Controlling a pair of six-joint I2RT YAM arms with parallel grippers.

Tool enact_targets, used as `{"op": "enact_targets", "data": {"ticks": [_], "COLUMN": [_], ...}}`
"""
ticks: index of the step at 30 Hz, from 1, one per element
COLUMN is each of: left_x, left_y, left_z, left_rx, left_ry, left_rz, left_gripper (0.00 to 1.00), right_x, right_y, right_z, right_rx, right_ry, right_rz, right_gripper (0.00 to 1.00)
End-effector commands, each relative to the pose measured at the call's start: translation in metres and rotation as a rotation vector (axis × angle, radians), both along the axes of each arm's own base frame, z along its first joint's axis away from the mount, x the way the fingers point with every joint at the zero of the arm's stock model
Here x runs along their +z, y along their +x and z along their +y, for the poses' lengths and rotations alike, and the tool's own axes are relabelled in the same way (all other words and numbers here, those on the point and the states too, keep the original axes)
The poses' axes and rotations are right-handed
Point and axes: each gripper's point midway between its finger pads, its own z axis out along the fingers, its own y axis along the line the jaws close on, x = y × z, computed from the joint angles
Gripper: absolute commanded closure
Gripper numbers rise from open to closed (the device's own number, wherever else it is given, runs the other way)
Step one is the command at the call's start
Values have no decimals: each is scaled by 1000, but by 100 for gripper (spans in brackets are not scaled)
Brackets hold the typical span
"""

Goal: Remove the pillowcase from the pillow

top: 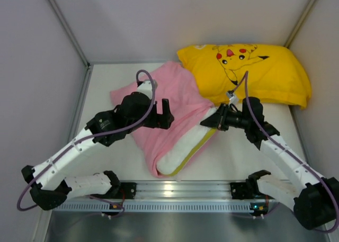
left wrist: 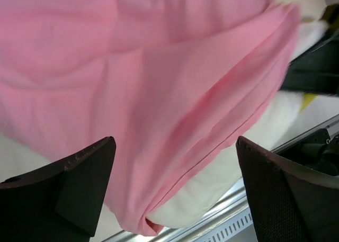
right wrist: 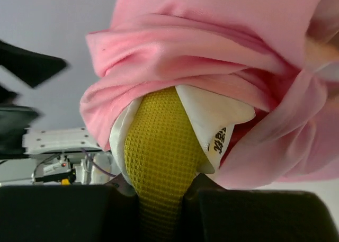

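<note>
A pink pillowcase (top: 169, 107) covers most of the white pillow (top: 177, 156), whose near end and yellow edge trim (top: 198, 146) stick out toward the front. My left gripper (top: 161, 115) is open over the pink cloth; in the left wrist view its fingers (left wrist: 79, 184) stand wide apart above the pillowcase (left wrist: 159, 93) and the bare white pillow end (left wrist: 212, 184). My right gripper (top: 216, 120) is shut on the pillow's yellow mesh trim (right wrist: 159, 146) at the pillow's right edge, with pink cloth (right wrist: 212, 51) bunched just beyond it.
A yellow cartoon-print pillow (top: 249, 72) lies at the back right against the wall. A metal rail (top: 175, 191) runs along the near table edge between the arm bases. White walls close in the table at left, back and right.
</note>
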Motion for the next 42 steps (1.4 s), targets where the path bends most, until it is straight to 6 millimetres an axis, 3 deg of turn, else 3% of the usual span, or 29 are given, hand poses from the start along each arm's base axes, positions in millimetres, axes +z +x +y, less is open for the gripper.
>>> {"op": "enact_targets", "data": {"ticks": [1,5,7,13,21,26,29,30,32,33,34,35,38,39,41,42], "left_x": [21,20,12,-21,-32,-51,-68,-73,-83,-87,-90,-89,-85,-82,-81,-83], "left_y": [17,26,30,40,41,52,57,57,59,61,65,73,93,111,126,143], "left_z": [-23,-47,-60,-87,-114,-121,-130,-132,-135,-134,-133,-127,-102,-81,-59,-36], "left_rx": [-67,-135,-174,-264,-347,-328,-338,-346,-343,-333,-315,-263,-114,-1,86,146], "left_ry": [5,2,22,103,90,137,165,170,183,193,202,224,279,300,297,292], "left_rz": [-75,-84,-67,-16,-19,4,35,46,68,72,70,51,10,-5,12,38], "left_gripper": [1,1,1,1,1,3,16,29,45,75,91,100,100,100,100,100], "right_x": [-52,-82,-85,-74,-61,-55,-50,-49,-46,-46,-46,-43,-42,-43,-44,-44], "right_y": [-23,-39,-43,-45,-48,-54,-58,-59,-61,-61,-62,-63,-66,-67,-70,-72], "right_z": [4,8,11,16,20,22,23,22,22,21,20,19,17,16,14,13], "right_rx": [78,105,112,122,144,158,163,164,164,161,161,160,158,158,162,164], "right_ry": [-137,-198,-209,-188,-149,-130,-120,-118,-114,-116,-118,-113,-119,-123,-128,-129], "right_rz": [39,71,67,38,15,8,-2,-5,-15,-14,-15,-23,-31,-30,-28,-26], "right_gripper": [100,100,100,100,100,100,100,100,100,100,100,100,100,100,100,100]}}
